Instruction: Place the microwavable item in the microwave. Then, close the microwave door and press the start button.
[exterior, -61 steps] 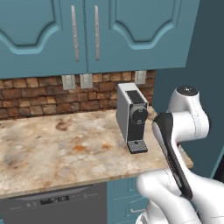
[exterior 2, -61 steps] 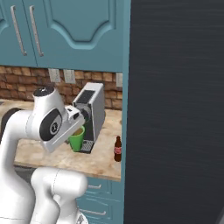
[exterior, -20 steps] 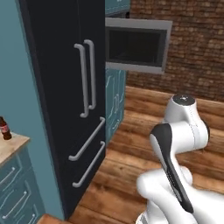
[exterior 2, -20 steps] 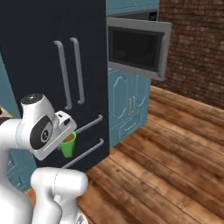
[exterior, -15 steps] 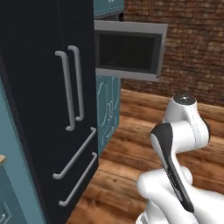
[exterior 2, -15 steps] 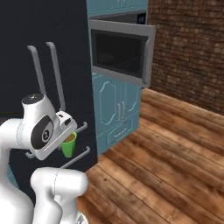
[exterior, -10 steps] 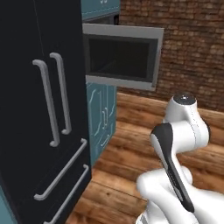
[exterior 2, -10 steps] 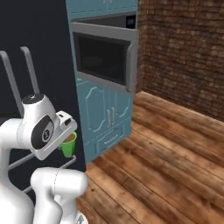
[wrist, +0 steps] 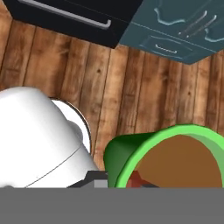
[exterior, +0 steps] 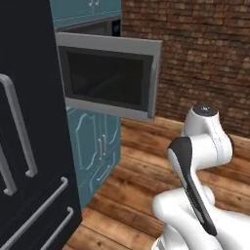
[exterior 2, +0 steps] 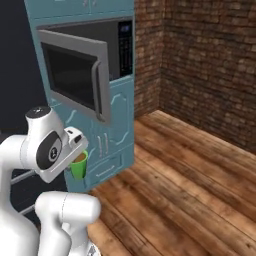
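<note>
One green cup (exterior 2: 78,164) of brown liquid hangs at the gripper (exterior 2: 75,150), low beside the arm and well below the microwave (exterior 2: 87,65); the fingers seem clamped on it, though they are mostly hidden. The one microwave door (exterior: 110,80) stands open. One black fridge (exterior: 27,146) shows several bar handles (exterior: 19,129).

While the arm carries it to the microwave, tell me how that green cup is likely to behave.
The green cup is open-topped and holds brown liquid up near its rim, so a tilt or jolt would probably spill it. Its walls taper towards the base, so it might slip in the gripper, which is shut on it. Set down, the narrow base could make it tippy.
</note>
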Available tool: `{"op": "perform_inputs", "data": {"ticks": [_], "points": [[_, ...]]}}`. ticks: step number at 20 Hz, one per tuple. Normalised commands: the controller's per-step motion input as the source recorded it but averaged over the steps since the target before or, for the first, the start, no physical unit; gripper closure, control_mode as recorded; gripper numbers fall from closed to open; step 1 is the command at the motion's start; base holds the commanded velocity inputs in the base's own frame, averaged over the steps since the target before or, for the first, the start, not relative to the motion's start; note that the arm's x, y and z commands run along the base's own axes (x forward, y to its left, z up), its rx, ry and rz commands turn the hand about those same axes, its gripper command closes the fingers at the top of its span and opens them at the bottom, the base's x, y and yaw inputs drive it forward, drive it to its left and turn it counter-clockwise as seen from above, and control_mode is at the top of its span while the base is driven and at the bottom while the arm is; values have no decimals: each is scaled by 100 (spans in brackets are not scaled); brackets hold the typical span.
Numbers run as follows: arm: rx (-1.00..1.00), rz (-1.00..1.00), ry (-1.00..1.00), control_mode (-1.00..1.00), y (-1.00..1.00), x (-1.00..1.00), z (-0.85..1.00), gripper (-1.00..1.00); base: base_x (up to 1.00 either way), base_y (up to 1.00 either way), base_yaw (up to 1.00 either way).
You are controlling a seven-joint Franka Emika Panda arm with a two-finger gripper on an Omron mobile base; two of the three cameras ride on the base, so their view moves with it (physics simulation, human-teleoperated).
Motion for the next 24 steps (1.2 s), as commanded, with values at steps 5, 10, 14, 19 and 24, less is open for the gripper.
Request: {"op": "perform_inputs", "data": {"ticks": [5,10,14,19,24], "points": [[0,0,0,100,0,0,0,100,9,-100,28],[0,0,0,100,0,0,0,100,55,-96,42],[0,0,0,100,0,0,0,100,80,-79,50],[0,0,0,100,0,0,0,100,85,-73,53],[0,0,0,100,0,0,0,100,96,-54,59]]}}
